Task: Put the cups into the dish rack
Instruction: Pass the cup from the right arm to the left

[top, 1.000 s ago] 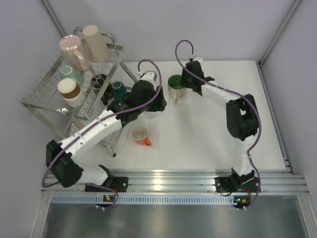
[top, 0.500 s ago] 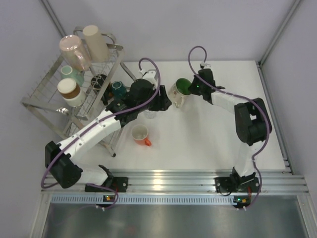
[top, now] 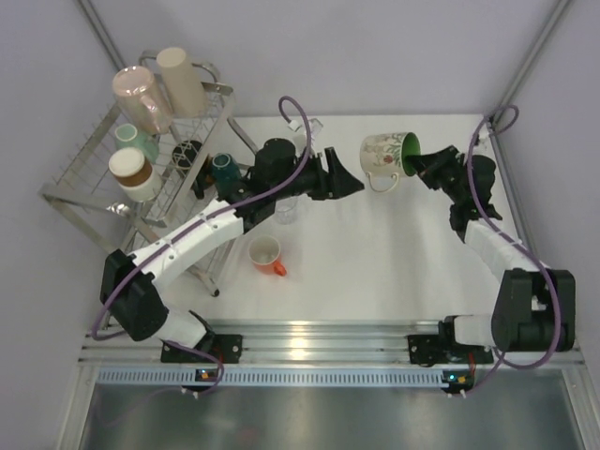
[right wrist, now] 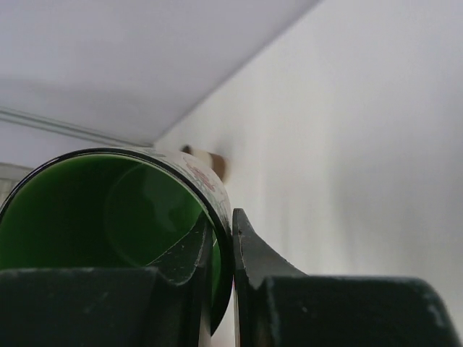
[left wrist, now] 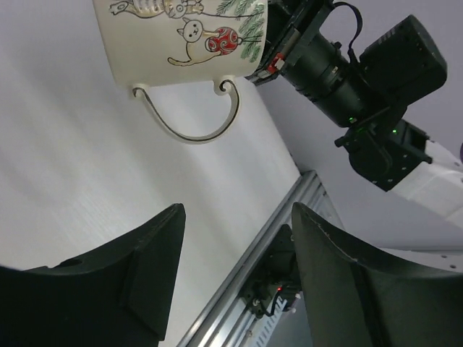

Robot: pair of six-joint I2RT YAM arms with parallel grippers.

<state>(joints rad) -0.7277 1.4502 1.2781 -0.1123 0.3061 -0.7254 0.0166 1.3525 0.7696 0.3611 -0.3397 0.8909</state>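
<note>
Top view first: the silver wire dish rack [top: 89, 159] sits at about 10 o'clock on the white desk [top: 394, 272], with several cups parked in it already, like the tall pink cup [top: 141, 94]. The action is at 1 o'clock. The right gripper [top: 419, 162] has a white ceramic mug with a glossy green inside [top: 384, 153] up off the desk, tipped on its side, mouth towards the right arm. The left gripper [top: 354, 184] hangs just beside it at the mug's 8 o'clock, jaws spread and nothing in them. A small white cup with an orange handle [top: 266, 253] waits on the desk at 8 o'clock.

Left wrist view: the mug [left wrist: 181, 32] floats at 12 o'clock, cat print and looped handle facing the camera, clear of the spread left gripper [left wrist: 239, 267].

Right wrist view: the right gripper [right wrist: 223, 249] is clenched on the mug's rim [right wrist: 108, 217], one finger inside the green, one outside.

This reads like a handover, since the rack is on the left arm's side. Next move would be the left gripper closing in around the mug's body or base and getting a firm hold before the right one lets go. The glaze looks slick, so a square grip matters.
</note>
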